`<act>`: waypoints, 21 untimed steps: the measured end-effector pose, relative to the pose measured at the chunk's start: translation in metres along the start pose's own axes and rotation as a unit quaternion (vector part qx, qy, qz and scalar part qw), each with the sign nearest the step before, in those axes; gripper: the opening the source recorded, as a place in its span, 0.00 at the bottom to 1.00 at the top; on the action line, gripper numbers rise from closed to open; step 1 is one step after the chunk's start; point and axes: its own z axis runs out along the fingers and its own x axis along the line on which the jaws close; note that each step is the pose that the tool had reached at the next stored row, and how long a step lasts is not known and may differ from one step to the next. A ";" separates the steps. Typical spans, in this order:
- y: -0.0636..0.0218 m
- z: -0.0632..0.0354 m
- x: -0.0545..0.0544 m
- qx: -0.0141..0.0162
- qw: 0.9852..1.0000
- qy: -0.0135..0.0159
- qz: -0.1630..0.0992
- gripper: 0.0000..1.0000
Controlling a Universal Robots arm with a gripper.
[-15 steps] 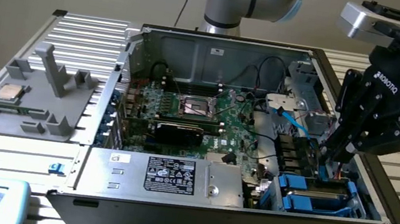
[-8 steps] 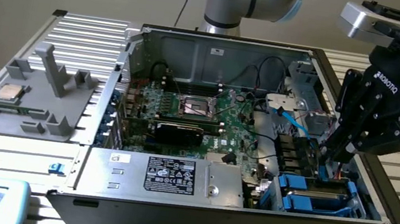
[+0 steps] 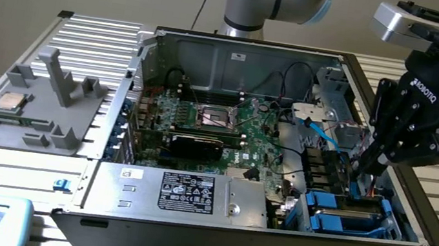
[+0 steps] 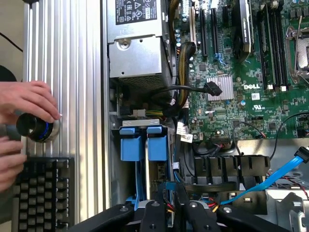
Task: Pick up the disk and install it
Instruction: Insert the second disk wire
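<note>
Inside the open computer case (image 3: 272,235), at about four o'clock from the motherboard (image 3: 228,127) in the exterior view, the disk (image 3: 343,215) sits low in the corner drive bay. Its blue rails and a strip of grey metal show; its label face is hidden. The gripper (image 3: 367,166) reaches down into the case just at twelve o'clock of the disk, its black fingertips among the cables close above it. Whether they touch the disk cannot be told, but the claw is mostly closed. From the wrist view the gripper (image 4: 173,212) hangs near the disk's two blue end tabs (image 4: 144,142). At nine o'clock of the disk lies the silver power supply (image 3: 183,192) with its black label. Outside the case, a person's hand (image 4: 26,99) holds a dark cylinder (image 4: 35,128) beside a keyboard (image 4: 41,193).
</note>
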 end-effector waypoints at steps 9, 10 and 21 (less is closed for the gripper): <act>0.0003 0.0000 0.000 0.003 1.000 0.001 -0.015 0.11; 0.0003 0.0001 0.000 0.004 1.000 0.001 -0.024 0.11; 0.0002 0.0024 0.000 0.019 0.992 -0.008 -0.124 0.11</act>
